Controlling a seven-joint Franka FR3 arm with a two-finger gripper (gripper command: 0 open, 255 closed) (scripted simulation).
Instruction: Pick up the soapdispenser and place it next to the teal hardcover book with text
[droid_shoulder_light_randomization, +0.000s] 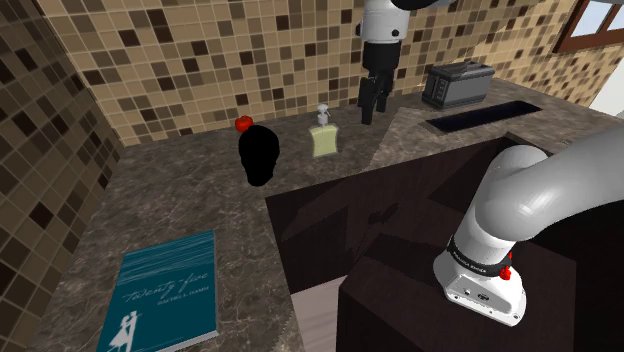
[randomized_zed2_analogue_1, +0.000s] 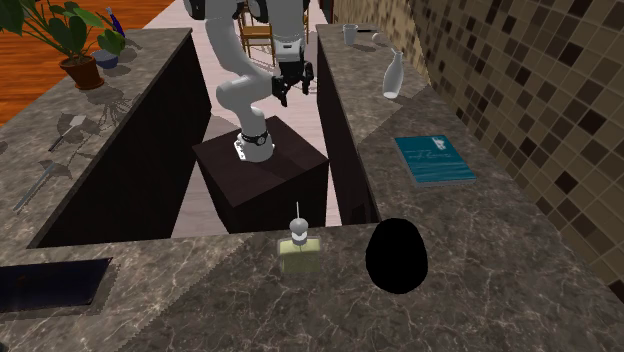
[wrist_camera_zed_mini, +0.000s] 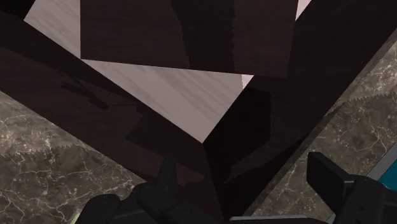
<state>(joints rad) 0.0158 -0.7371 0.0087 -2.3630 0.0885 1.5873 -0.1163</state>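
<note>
Book (droid_shoulder_light_randomization: 165, 292) lies flat on the near desk (droid_shoulder_light_randomization: 180, 200); beyond it, the upright dispenser (droid_shoulder_light_randomization: 323, 138) stands below my released, spread-fingered end effector (droid_shoulder_light_randomization: 372, 112), toward the shoulder view's left, well apart.

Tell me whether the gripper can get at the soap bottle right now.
Probably yes. The gripper hangs open in the air, and the soap bottle stands alone near the edge of the counter with nothing over it. The black lump beside it stands apart.

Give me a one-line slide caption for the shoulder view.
Open black gripper hangs apart from the pale green soap dispenser; teal book lies flat on the counter, lower left.
</note>
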